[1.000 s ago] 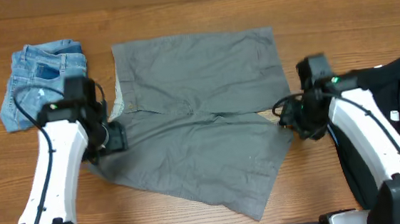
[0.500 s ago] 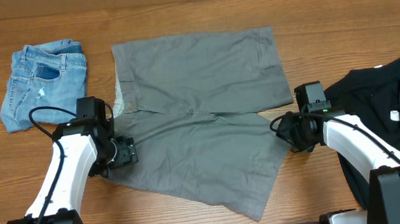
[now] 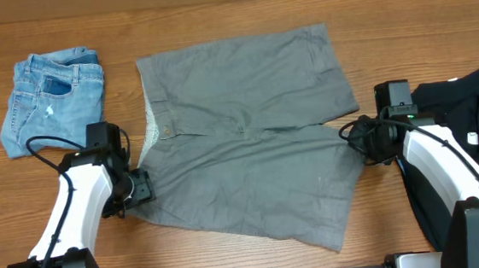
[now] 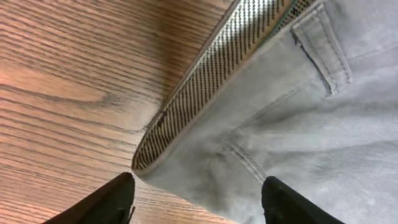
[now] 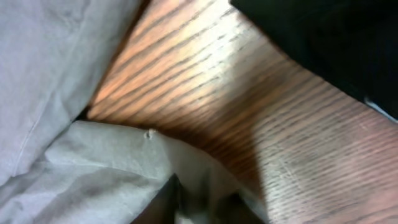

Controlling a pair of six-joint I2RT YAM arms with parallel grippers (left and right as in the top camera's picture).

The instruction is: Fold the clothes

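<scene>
left fingers point(image 4: 113, 202) wide apart, astride grey shorts point(image 3: 249, 150) waistband corner | right fingers point(image 5: 163, 208) nearly closed, pinching shorts' leg hem | shorts spread on worktop point(image 3: 213, 16)

The table point(image 3: 213, 16) holds: grey-khaki shorts point(image 3: 249, 142), one pair; denim shorts point(image 3: 52, 97), one pair; black top point(image 3: 455, 100), one; arms, two: left arm point(image 3: 75, 215), right arm point(image 3: 448, 169).

Clear passage — bare table point(image 3: 213, 16) along the far edge, and a narrow strip between denim shorts point(image 3: 52, 97) and grey shorts point(image 3: 248, 133). Obstructions: grey shorts spread across the centre; black top point(image 3: 471, 133) at right edge.
</scene>
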